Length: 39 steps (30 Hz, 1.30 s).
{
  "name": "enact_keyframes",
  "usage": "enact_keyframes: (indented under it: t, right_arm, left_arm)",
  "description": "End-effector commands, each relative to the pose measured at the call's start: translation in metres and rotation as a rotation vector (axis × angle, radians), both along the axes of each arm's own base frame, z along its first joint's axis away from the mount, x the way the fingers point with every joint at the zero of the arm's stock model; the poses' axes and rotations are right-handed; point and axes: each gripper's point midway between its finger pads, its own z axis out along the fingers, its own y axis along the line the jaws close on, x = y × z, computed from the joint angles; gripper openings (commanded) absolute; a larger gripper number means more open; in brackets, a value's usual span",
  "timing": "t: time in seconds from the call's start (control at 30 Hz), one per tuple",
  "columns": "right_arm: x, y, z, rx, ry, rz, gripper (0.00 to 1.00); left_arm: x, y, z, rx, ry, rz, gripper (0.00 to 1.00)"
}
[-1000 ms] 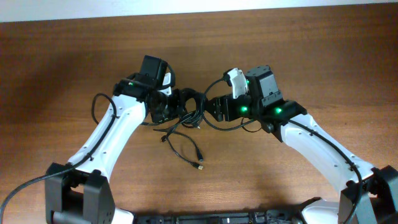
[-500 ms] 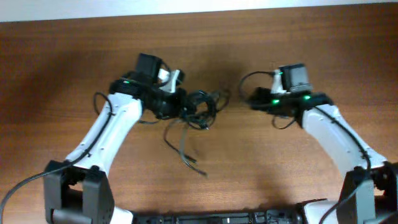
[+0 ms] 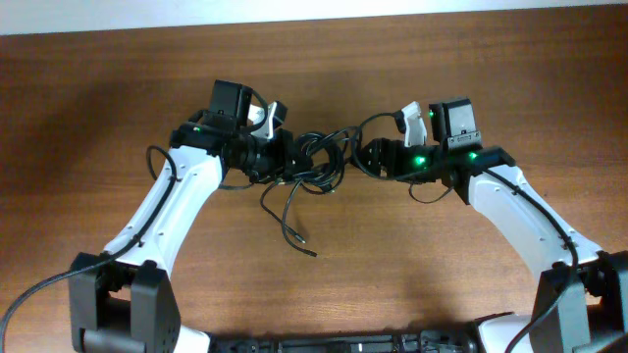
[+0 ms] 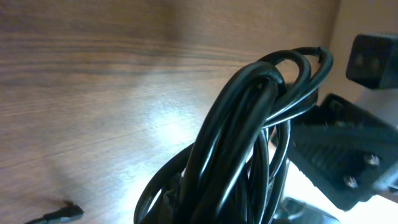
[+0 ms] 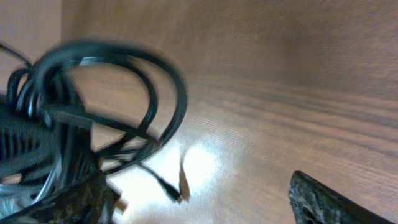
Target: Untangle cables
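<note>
The cables (image 3: pixel 316 159) are one knotted black bundle, held up off the wooden table between the two arms. My left gripper (image 3: pixel 278 157) is shut on the bundle's left side. In the left wrist view the looped cords (image 4: pixel 249 137) fill the middle and hide the jaws. My right gripper (image 3: pixel 365 157) is open just right of the bundle. In the right wrist view its fingers (image 5: pixel 199 205) stand wide apart and empty, with the loops (image 5: pixel 93 93) at the left. Loose ends hang down to small plugs above the table.
The wooden table (image 3: pixel 442 284) runs to a pale far edge (image 3: pixel 314 12). Both white arms reach in from the front corners. The right gripper's black body (image 4: pixel 348 162) shows close behind the bundle in the left wrist view.
The right gripper let go of the bundle and drew off to the right, then came back left, open. The left gripper kept hold; the loose ends swung.
</note>
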Motion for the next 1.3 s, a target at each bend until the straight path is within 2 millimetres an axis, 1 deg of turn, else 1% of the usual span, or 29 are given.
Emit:
enact_keyframes:
  t: [0.0,0.07,0.1,0.17,0.2,0.23,0.27,0.3,0.33,0.4,0.43,0.47,0.5,0.53,0.57,0.63,0.67,0.7,0.77,0.8,0.83,0.9,0.93,1.0,1.03,1.07,1.13,1.2,1.27]
  right_arm:
    - [0.011,-0.002,0.000,-0.008,-0.014,-0.058,0.92]
    - [0.013,-0.001,0.002,-0.004,-0.023,-0.060,0.92]
    - [0.012,0.001,0.001,0.010,0.007,-0.080,0.92]
    - [0.007,0.010,0.001,0.064,0.111,-0.148,0.91]
    - [0.005,0.015,0.003,0.104,0.171,-0.186,0.81]
    - [0.002,0.023,0.006,0.155,0.236,-0.217,0.62]
    - [0.000,0.028,0.007,0.182,0.292,-0.255,0.26]
    - [0.000,0.030,0.008,0.203,0.326,-0.284,0.11]
    - [0.002,0.030,0.010,0.211,0.320,-0.290,0.04]
    - [0.009,0.028,0.011,0.199,0.280,-0.299,0.04]
    - [0.012,0.023,0.007,0.131,0.189,-0.259,0.04]
    - [0.013,0.016,0.001,0.054,0.120,-0.222,0.04]
    - [0.012,-0.001,-0.014,-0.075,0.084,-0.226,0.04]
    - [0.009,-0.034,-0.034,-0.234,0.118,-0.321,0.04]
    - [0.006,-0.068,-0.046,-0.361,0.142,-0.411,0.04]
    - [0.007,-0.126,-0.054,-0.522,0.147,-0.524,0.04]
    - [0.007,-0.147,-0.055,-0.535,0.164,-0.577,0.04]
    - [0.008,-0.165,-0.055,-0.539,0.176,-0.618,0.04]
    - [0.007,-0.185,-0.055,-0.539,0.192,-0.671,0.04]
    - [0.007,-0.199,-0.055,-0.549,0.193,-0.690,0.04]
    - [0.006,-0.208,-0.055,-0.565,0.191,-0.696,0.04]
    - [-0.001,-0.234,-0.056,-0.630,0.210,-0.762,0.04]
    - [-0.002,-0.234,-0.057,-0.602,0.223,-0.760,0.05]
    - [-0.004,-0.195,-0.057,-0.405,0.271,-0.649,0.44]
    - [-0.005,-0.167,-0.052,-0.268,0.293,-0.567,0.63]
    - [-0.005,-0.149,-0.047,-0.193,0.299,-0.516,0.70]
    - [-0.008,-0.128,-0.043,-0.140,0.308,-0.454,0.75]
    - [-0.016,-0.092,-0.037,-0.080,0.323,-0.343,0.78]
    - [-0.021,-0.064,-0.036,-0.089,0.303,-0.257,0.81]
  left_arm:
    - [-0.010,-0.017,0.022,-0.123,0.012,-0.051,0.00]
    - [-0.012,-0.034,0.034,-0.192,-0.033,-0.108,0.00]
    - [-0.011,-0.043,0.043,-0.230,-0.073,-0.143,0.00]
    - [-0.010,-0.053,0.048,-0.246,-0.119,-0.171,0.00]
    - [-0.010,-0.057,0.050,-0.252,-0.139,-0.183,0.00]
    - [-0.009,-0.059,0.051,-0.251,-0.153,-0.186,0.00]
    - [-0.006,-0.060,0.052,-0.253,-0.170,-0.187,0.00]
    - [-0.004,-0.061,0.054,-0.259,-0.188,-0.189,0.00]
    - [-0.002,-0.061,0.056,-0.262,-0.200,-0.190,0.00]
    - [-0.002,-0.061,0.056,-0.263,-0.201,-0.190,0.00]
    - [-0.002,-0.061,0.056,-0.262,-0.203,-0.190,0.00]
    - [0.003,-0.054,0.056,-0.259,-0.213,-0.176,0.00]
    - [0.010,-0.046,0.056,-0.257,-0.216,-0.151,0.00]
    - [0.015,-0.036,0.059,-0.273,-0.214,-0.131,0.00]
    - [0.019,-0.028,0.062,-0.297,-0.209,-0.118,0.00]
    - [0.023,-0.010,0.063,-0.309,-0.218,-0.106,0.00]
    - [0.022,-0.006,0.061,-0.302,-0.215,-0.105,0.00]
    - [0.021,-0.004,0.058,-0.291,-0.210,-0.105,0.00]
    - [0.022,-0.004,0.057,-0.285,-0.213,-0.104,0.00]
    - [0.024,-0.002,0.054,-0.260,-0.216,-0.090,0.00]
    - [0.025,0.000,0.051,-0.243,-0.215,-0.081,0.00]
    - [0.026,0.001,0.050,-0.234,-0.212,-0.076,0.00]
    - [0.027,0.002,0.048,-0.220,-0.214,-0.067,0.00]
    - [0.033,0.008,0.040,-0.170,-0.173,0.005,0.00]
    - [0.035,0.009,0.038,-0.160,-0.162,0.024,0.00]
    - [0.036,0.010,0.037,-0.151,-0.164,0.030,0.00]
    - [0.036,0.010,0.037,-0.152,-0.161,0.031,0.00]
    - [0.036,0.010,0.037,-0.154,-0.141,0.049,0.00]
    - [0.036,0.009,0.036,-0.150,-0.143,0.046,0.00]
